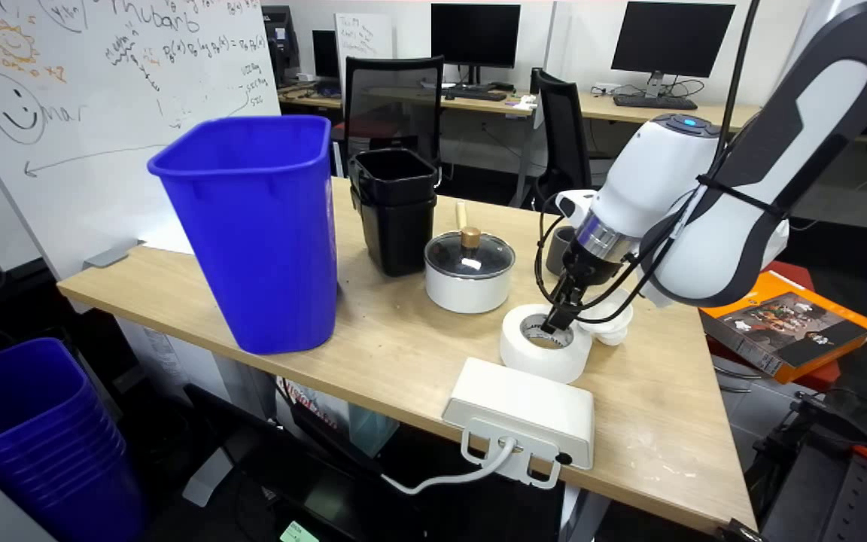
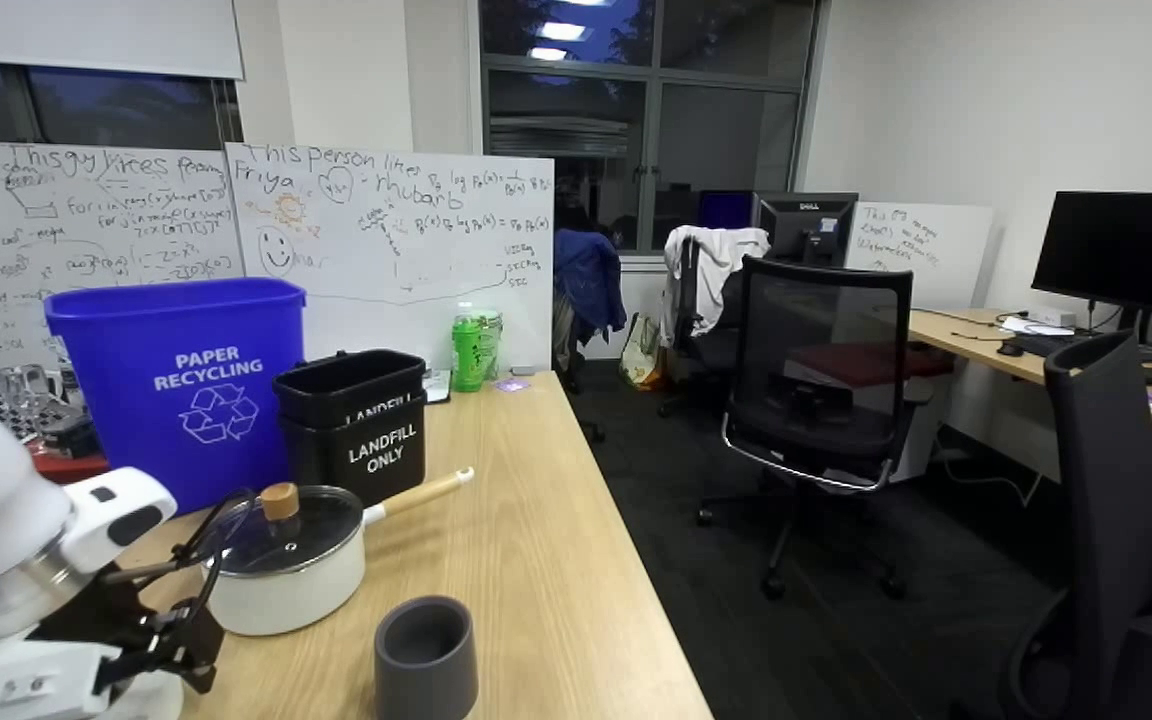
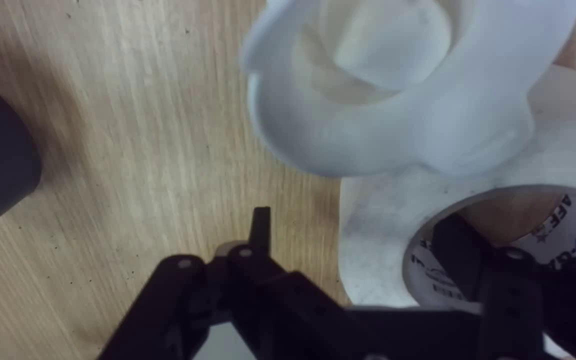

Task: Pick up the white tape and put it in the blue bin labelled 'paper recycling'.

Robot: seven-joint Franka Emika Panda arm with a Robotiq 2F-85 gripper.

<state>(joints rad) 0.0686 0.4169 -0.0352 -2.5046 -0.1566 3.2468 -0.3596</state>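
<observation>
The white tape [image 1: 543, 359] lies flat near the front of the table in an exterior view. Its ring and printed inner core fill the right side of the wrist view [image 3: 378, 240]. My gripper [image 3: 357, 222] is open and low around the ring's wall. One finger is inside the centre hole and the other is outside, with a gap to the tape's outer edge. The gripper also shows over the tape in an exterior view [image 1: 563, 309]. The blue bin [image 1: 260, 248] stands upright at the table's far left, and its "PAPER RECYCLING" label shows in an exterior view [image 2: 136, 400].
A white dish [image 3: 328, 140] overlaps the tape's edge. A grey cup [image 2: 426, 670] stands nearby. A lidded pot [image 1: 467, 292] and stacked black bins [image 1: 396, 226] stand between tape and blue bin. A white box [image 1: 524, 403] sits at the front edge.
</observation>
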